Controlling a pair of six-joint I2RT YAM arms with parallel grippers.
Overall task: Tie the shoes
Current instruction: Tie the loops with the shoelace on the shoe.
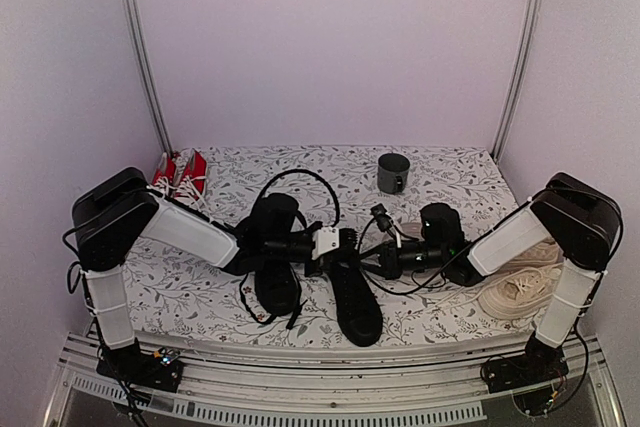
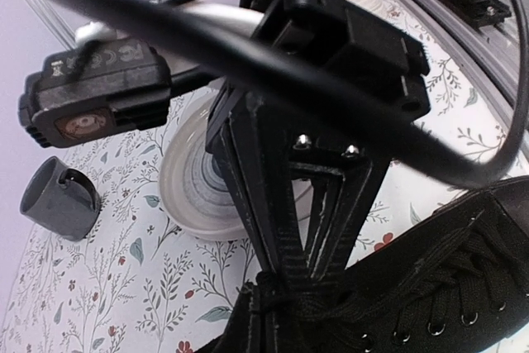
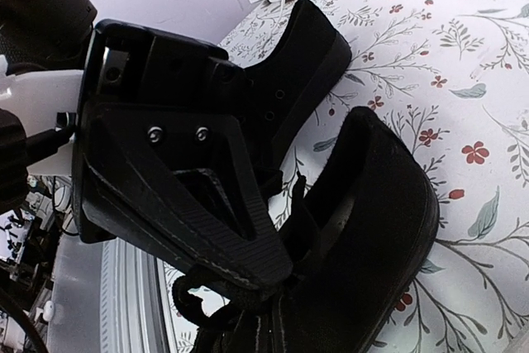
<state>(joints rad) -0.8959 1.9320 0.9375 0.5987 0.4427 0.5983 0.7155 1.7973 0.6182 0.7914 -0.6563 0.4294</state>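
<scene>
Lying side by side mid-table on the floral-print tablecloth (image 1: 180,297), the two black canvas lace-up shoes (image 1: 277,252) point toward the near edge. Left of them sit small red-and-white sneakers (image 1: 180,172). The left gripper (image 1: 352,240) is pinched together at the thin black laces (image 1: 248,292). The right gripper (image 1: 372,263), beside it, looks nearly closed on lace. A grey mug (image 1: 393,173) and cream sneakers (image 1: 520,287) lie rightward.

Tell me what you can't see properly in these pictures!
- Left gripper tips, left wrist view: black on black shoe, so any pinched lace is lost.
- Right gripper tips, right wrist view: its own body hides them.
- Laces, top view: too thin to tell if knotted.
- Cream shoes, top view: partly behind the right arm.
</scene>
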